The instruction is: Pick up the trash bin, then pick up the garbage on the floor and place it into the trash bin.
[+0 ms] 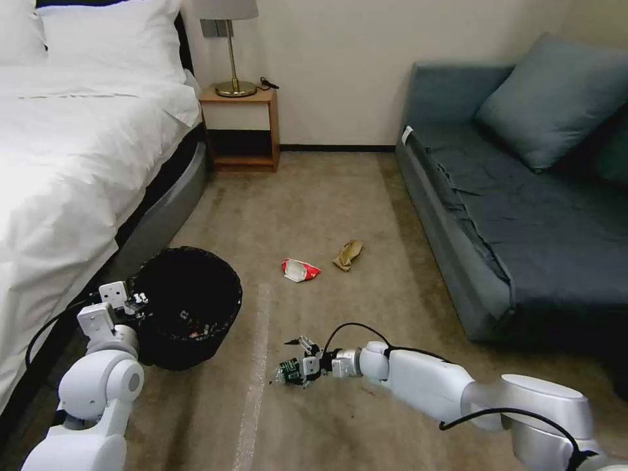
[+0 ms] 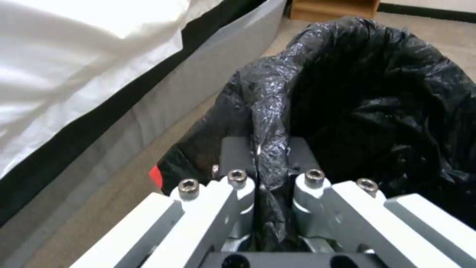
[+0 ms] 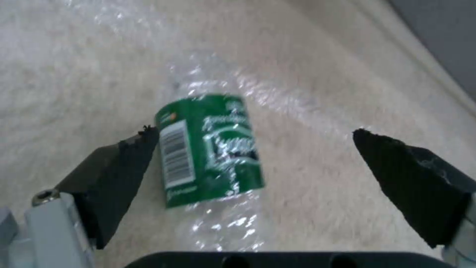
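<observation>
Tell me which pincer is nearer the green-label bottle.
Right. The right pincer is open around the green-label bottle on the carpet; the left pincer is off clamping the trash bin rim.

Glossy crinkled black plastic liner (image 2: pixel 377 93), clear plastic bottle (image 3: pixel 211 149), matt carpet (image 1: pixel 340 196)

— Left pincer (image 2: pixel 272 178)?
— Clamped on the rim of the trash bin (image 2: pixel 377 108), one finger (image 2: pixel 238 156) outside, the other inside, a fold of black bag liner (image 2: pixel 270 123) pinched between.
— Bolts?
— Four along the white finger links, near the bottom edge.
— Inside the bin?
— Dark, crinkled plastic; contents impossible to make out.
— Beside it?
— Beige carpet (image 2: pixel 109 208), then the grey bed base (image 2: pixel 188 89) just next to the bin, a black band above, white bedding (image 2: pixel 74 56) hanging over. A scrap of red (image 2: pixel 156 175) against the bin's outer wall, unclear what. Wooden furniture (image 2: pixel 332 8) farther off.
</observation>
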Robot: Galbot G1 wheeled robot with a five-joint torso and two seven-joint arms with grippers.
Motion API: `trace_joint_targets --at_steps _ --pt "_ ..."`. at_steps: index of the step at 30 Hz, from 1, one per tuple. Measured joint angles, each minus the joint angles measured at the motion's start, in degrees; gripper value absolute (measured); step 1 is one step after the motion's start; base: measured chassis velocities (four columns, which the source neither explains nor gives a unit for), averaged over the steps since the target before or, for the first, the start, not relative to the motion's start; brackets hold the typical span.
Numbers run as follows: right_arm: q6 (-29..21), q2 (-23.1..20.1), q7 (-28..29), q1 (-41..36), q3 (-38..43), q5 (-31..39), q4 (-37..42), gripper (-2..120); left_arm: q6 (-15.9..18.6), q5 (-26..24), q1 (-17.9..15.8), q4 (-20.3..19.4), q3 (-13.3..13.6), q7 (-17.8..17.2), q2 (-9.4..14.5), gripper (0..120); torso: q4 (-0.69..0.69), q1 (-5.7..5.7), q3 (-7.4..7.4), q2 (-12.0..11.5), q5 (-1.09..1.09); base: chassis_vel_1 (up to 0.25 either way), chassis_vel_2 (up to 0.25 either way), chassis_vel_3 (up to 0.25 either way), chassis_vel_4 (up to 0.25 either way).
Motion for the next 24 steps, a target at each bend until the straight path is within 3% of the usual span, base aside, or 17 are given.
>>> trace_joint_targets --at_steps 13,22,24 --pt "-1.35 1.38 -0.93 -0.78 -0.13 0.3 -3.1 96 -0.58 -0.22 1.17 -0.96 -0.46 0.05 -0.3 4 0.0 0.0 0.0 0.0 0.0 0.0 0.0 0.0 0.0" --pt "-1.29 2.26 -1.33 -1.82 0.61 0.07 -4.75 61 -1.33 -0.31 3.06 -2.11 -1.9 0.27 -0.42 4 0.0 0.0 0.0 0.0 0.0 0.0 0.0 0.0 0.0" --pt "-1.27 2.26 -1.32 -1.89 0.75 0.06 -4.62 57 -1.35 -0.32 3.21 -2.21 -1.99 0.28 -0.42 4 0.0 0.0 0.0 0.0 0.0 0.0 0.0 0.0 0.0"
